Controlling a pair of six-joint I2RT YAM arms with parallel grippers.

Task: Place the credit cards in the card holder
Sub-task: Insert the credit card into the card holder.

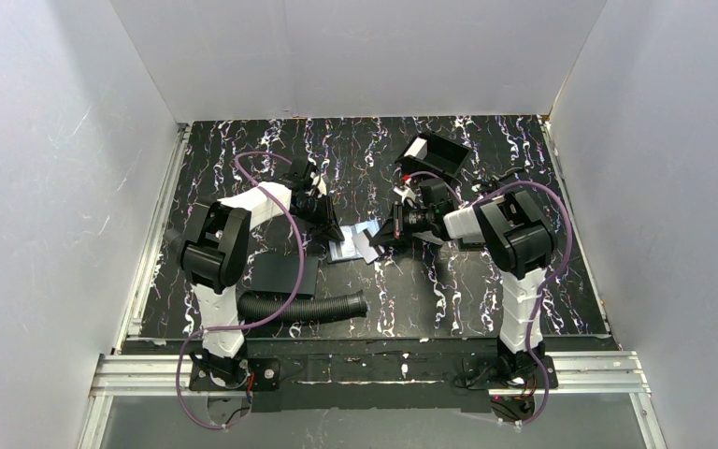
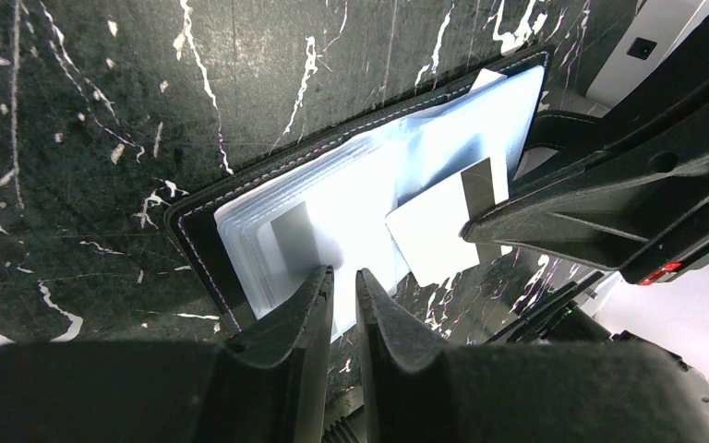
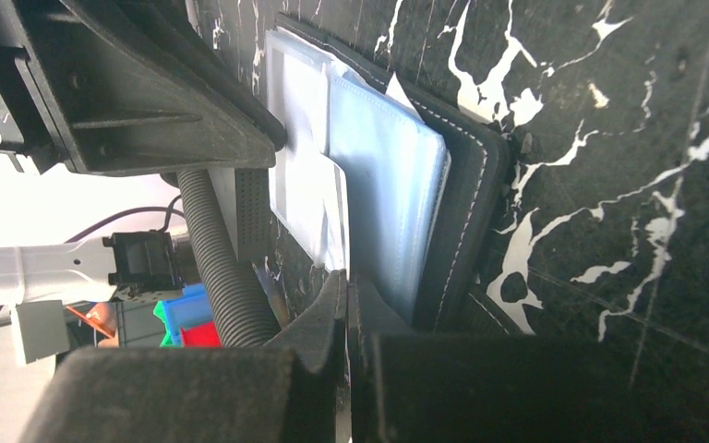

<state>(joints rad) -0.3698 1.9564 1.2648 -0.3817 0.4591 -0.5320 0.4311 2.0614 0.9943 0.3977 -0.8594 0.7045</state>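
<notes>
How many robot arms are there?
2. The white-and-black left arm sits left of the open black card holder; the matching right arm, right of it, pinches a pale rectangular card.

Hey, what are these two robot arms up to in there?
They are filling a card holder, which lies open on the table. The right gripper is shut on a white card and holds it over the holder's clear sleeves; it does not look tucked in yet. The left gripper, jaws nearly closed, sits at the edge of the sleeves, seemingly steadying them.
</notes>
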